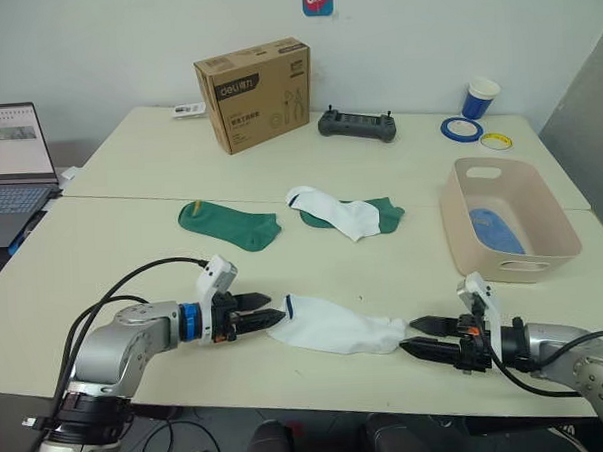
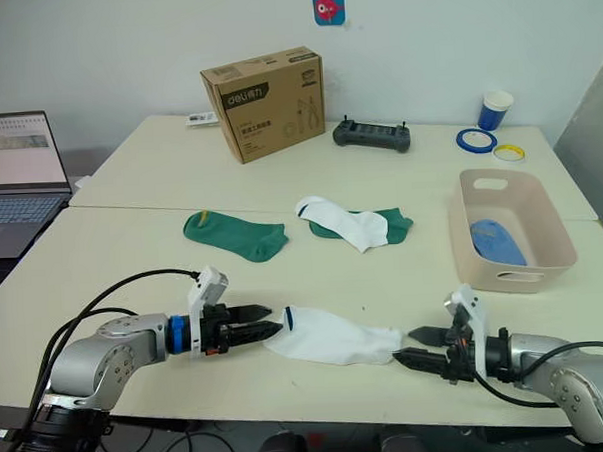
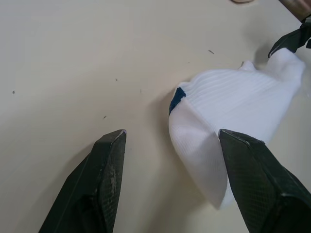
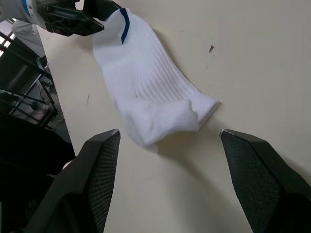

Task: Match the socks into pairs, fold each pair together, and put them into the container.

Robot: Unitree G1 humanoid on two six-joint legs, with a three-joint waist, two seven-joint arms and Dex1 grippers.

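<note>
A white sock (image 1: 336, 327) with a dark toe stripe lies flat near the table's front edge. My left gripper (image 1: 277, 307) is open at its toe end, the toe (image 3: 194, 121) resting between the fingers, close to one of them. My right gripper (image 1: 406, 335) is open just off its cuff (image 4: 194, 109). Farther back lie a dark green sock (image 1: 229, 224) and a second white sock (image 1: 333, 213) draped over another green sock (image 1: 383, 214). The pale pink container (image 1: 483, 261) stands at the right with a light blue sock (image 1: 497, 227) inside.
At the table's far side stand a brown cardboard box (image 1: 256, 93), a black controller (image 1: 357, 123), a blue cup (image 1: 481, 98) and two tape rolls (image 1: 462, 129). A laptop (image 1: 14, 168) sits at the far left. A seam (image 1: 130, 196) crosses the tabletop.
</note>
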